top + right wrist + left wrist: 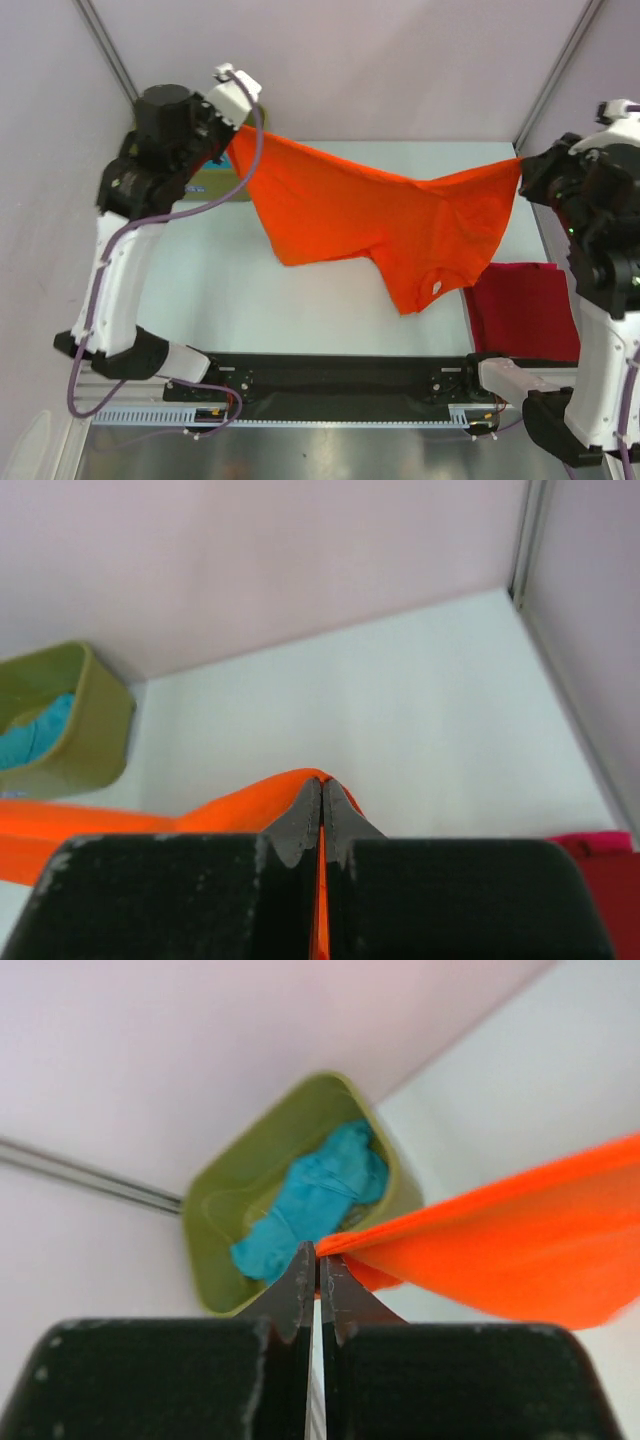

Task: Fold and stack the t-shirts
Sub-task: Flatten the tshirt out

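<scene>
Orange t-shirt (400,225): off the table (230,290), hung in the air between the two arms, with one edge pulled into a sagging line from upper left to upper right. The body droops below that line, lowest toward the right. A small white neck label (441,287) shows near the lowest hanging part.

Left gripper (318,1260): jaws pressed almost together, with only a thin slit between them. The tips pinch an orange edge at the shirt's left end. From the pinch the cloth runs off to the right of the left wrist view.

Right gripper (322,785): jaws equally narrow. A fold of orange cloth is clamped between the tips, and a sliver of orange shows in the slit. This pinch is at the shirt's right end.

Dark red t-shirt (520,310): lies flat on the table at the right side, near the right arm. The hanging orange cloth partly overlaps it in the top view.

Teal t-shirt (310,1205): crumpled inside the olive-green bin (250,1140). The bin stands at the far left of the table, against the wall and behind the left arm.

Count: three t-shirts (one orange, one dark red, one teal), one bin, two grippers, both gripping the orange shirt.
</scene>
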Robot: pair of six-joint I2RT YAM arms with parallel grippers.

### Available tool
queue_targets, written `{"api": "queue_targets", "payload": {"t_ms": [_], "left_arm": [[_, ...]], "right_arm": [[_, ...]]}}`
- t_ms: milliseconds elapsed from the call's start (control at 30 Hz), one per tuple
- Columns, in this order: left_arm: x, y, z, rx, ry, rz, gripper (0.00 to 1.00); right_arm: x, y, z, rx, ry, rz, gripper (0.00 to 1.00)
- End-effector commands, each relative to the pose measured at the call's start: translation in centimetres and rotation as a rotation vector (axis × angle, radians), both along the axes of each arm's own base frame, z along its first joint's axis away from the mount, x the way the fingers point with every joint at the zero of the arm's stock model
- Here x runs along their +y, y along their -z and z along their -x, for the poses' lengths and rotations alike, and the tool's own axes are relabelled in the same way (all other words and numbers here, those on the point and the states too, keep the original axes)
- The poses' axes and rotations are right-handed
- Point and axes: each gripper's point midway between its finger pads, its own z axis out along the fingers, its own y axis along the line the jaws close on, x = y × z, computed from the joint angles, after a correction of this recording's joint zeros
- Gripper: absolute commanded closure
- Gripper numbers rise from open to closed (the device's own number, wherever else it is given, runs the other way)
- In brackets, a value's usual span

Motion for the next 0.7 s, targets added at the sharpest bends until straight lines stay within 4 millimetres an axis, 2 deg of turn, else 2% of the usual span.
{"api": "queue_targets", "payload": {"t_ms": [0, 33, 67, 100, 167, 200, 333, 400, 533, 567, 600, 633, 667], "left_arm": [[3.9, -5.5, 5.0, -0.104, -0.075, 0.02, 1.0], [4.5, -7.2, 6.1, -0.144, -0.088, 0.048, 1.0], [4.9, -7.5, 7.0, -0.147, -0.092, 0.053, 1.0], [5.6, -8.6, 8.4, -0.177, -0.094, 0.074, 1.0], [6.2, -9.2, 9.9, -0.201, -0.093, 0.091, 1.0], [6.8, -10.0, 11.3, -0.231, -0.094, 0.112, 0.99], [7.7, -11.4, 13.9, -0.279, -0.083, 0.147, 1.0], [7.8, -11.7, 14.2, -0.289, -0.084, 0.159, 1.0], [6.7, -10.7, 12.2, -0.25, -0.073, 0.152, 1.0], [6.2, -10.3, 11.0, -0.237, -0.073, 0.138, 1.0], [5.9, -9.9, 10.1, -0.226, -0.078, 0.117, 1.0], [5.6, -10.1, 9.1, -0.236, -0.085, 0.115, 1.0], [4.9, -9.1, 7.3, -0.207, -0.087, 0.095, 1.0]], "right_arm": [[-2.2, -6.3, 3.6, -0.17, 0.077, 0.078, 1.0], [-2.4, -7.5, 4.3, -0.201, 0.085, 0.085, 1.0], [-2.6, -8.4, 4.9, -0.226, 0.09, 0.093, 1.0], [-2.9, -10.6, 6.5, -0.291, 0.097, 0.095, 1.0], [-3.0, -12.6, 8.2, -0.357, 0.097, 0.103, 1.0], [-3.1, -14.2, 9.6, -0.413, 0.101, 0.101, 1.0], [-3.4, -17.0, 12.5, -0.523, 0.112, 0.093, 1.0], [-3.1, -17.6, 12.3, -0.541, 0.095, 0.088, 1.0], [-1.4, -16.8, 7.7, -0.495, 0.021, 0.077, 1.0], [-0.6, -17.0, 6.4, -0.5, -0.017, 0.076, 1.0], [-0.2, -16.4, 3.5, -0.464, -0.026, 0.084, 1.0], [0.0, -16.4, 2.2, -0.458, -0.027, 0.09, 1.0], [0.1, -16.8, 0.7, -0.471, -0.024, 0.095, 1.0]]}}
